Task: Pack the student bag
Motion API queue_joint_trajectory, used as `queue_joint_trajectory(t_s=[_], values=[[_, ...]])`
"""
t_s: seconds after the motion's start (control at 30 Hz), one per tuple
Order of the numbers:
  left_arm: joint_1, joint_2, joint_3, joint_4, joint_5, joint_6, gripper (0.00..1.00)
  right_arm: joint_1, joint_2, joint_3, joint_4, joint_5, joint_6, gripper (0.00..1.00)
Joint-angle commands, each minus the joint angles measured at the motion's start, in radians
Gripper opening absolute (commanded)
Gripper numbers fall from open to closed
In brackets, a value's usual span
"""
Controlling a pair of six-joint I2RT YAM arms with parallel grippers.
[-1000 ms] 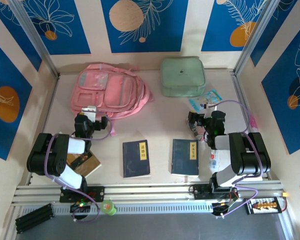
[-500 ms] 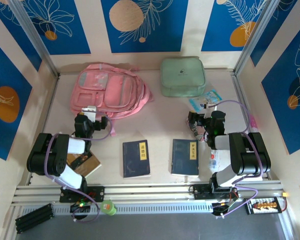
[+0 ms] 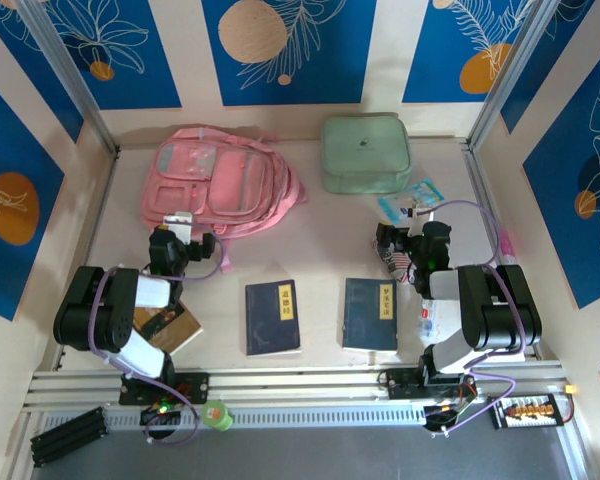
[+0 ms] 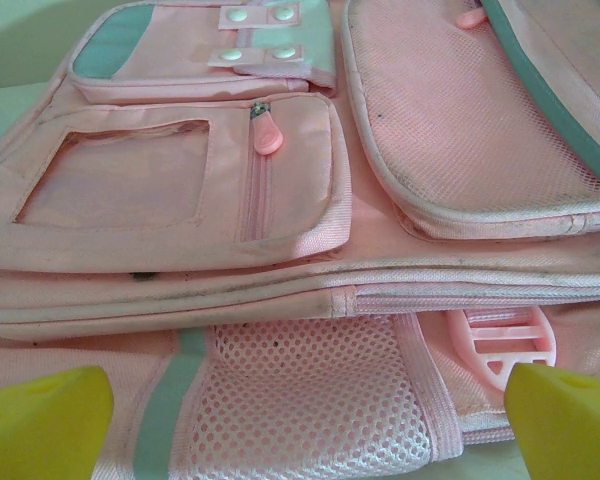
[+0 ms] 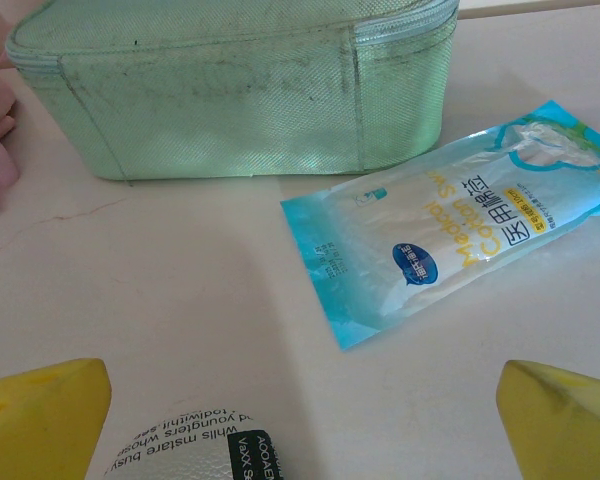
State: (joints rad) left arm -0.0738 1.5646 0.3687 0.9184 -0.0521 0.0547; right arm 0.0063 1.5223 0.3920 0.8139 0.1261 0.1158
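Before the left gripper (image 4: 300,425), the student bag's (image 4: 280,190) outline is cut off.

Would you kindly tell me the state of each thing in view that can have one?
student bag: lying flat, front up, front pocket zipped shut
mint-green case: zipped shut
left book: closed, lying flat
right book: closed, lying flat
left tool: open
right tool: open
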Motion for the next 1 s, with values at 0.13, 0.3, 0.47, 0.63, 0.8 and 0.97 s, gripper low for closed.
queue_joint_trajectory(t_s=[0.13,0.3,0.47,0.63,0.8,0.97], values=[[0.008,-0.004,0.004,0.023,0.009,-0.005,1.00,0.028,-0.029,-0.003,0.026,0.029,-0.035,0.99],[0.007,-0.113,-0.019,-0.024,-0.078,-0.033,1.00,0.095,-0.131,0.043,-0.129,0.141,-0.073,0.99],[0.005,-0.291,0.032,-0.242,-0.137,-0.068,1.00,0.155,-0.213,0.162,-0.356,0.259,-0.061,0.99],[0.006,-0.422,0.185,-0.573,-0.202,-0.331,1.00,0.241,-0.240,0.360,-0.678,0.365,0.079,0.99],[0.005,-0.336,0.434,-0.857,-0.012,-0.452,1.00,0.302,-0.185,0.498,-0.828,0.327,0.233,0.99],[-0.015,-0.156,0.596,-0.936,0.199,-0.580,1.00,0.307,-0.046,0.682,-1.002,0.104,0.388,0.99]])
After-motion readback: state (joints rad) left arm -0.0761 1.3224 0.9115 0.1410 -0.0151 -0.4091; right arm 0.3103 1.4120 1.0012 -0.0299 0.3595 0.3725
